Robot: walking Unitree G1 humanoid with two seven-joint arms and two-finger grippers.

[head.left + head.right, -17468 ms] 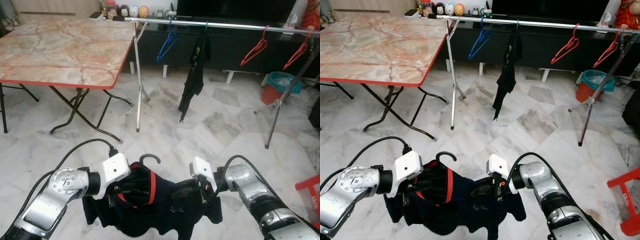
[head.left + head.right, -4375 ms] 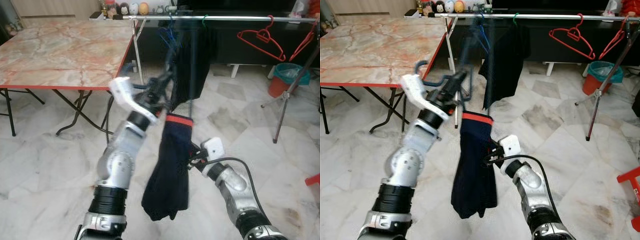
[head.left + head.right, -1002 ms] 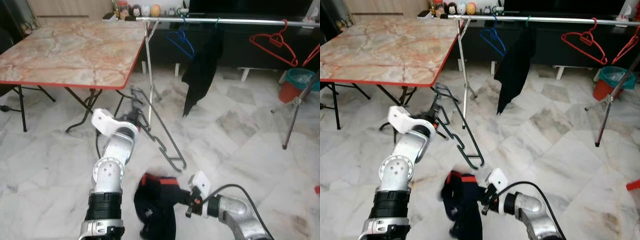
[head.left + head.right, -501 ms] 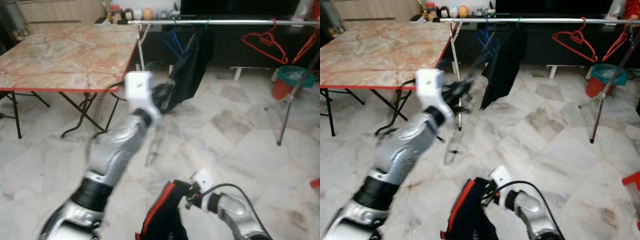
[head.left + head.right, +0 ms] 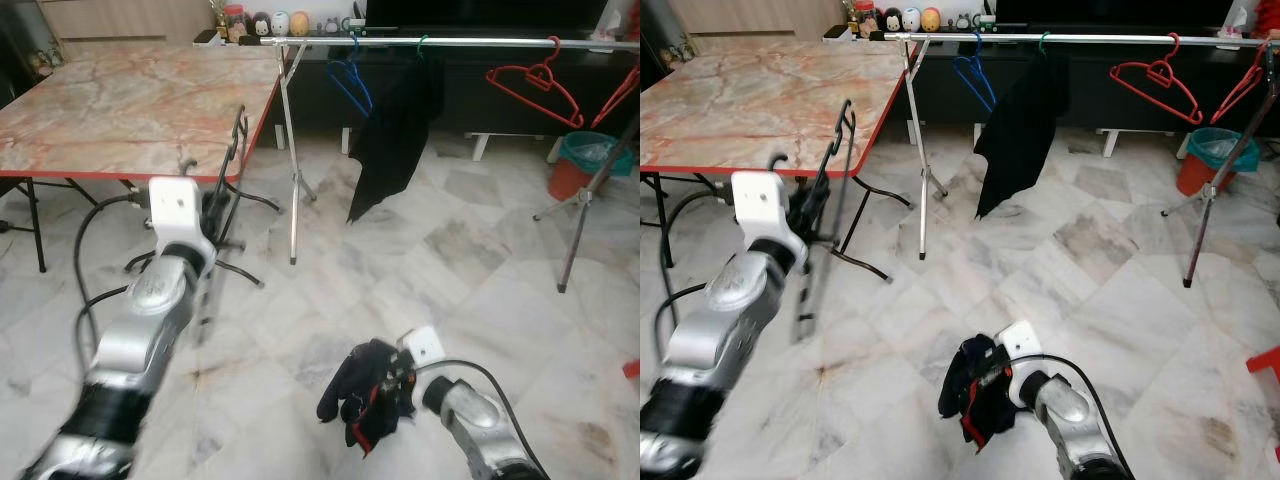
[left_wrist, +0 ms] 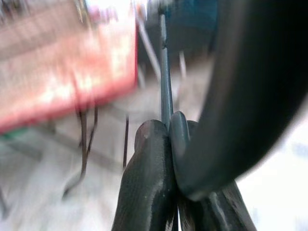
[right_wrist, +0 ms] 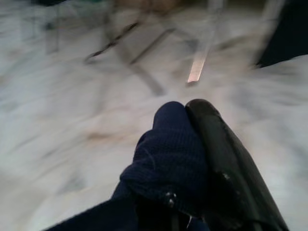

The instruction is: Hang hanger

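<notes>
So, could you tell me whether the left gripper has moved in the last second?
Yes. The left gripper, shut on the dark hanger, has swung from near the rack's upright pole out leftward to the table edge.

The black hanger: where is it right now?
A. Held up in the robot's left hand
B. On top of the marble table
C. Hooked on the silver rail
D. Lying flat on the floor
A: the left hand is pinched shut on the black hanger, holding it up in front of the table, away from the rail.
</notes>
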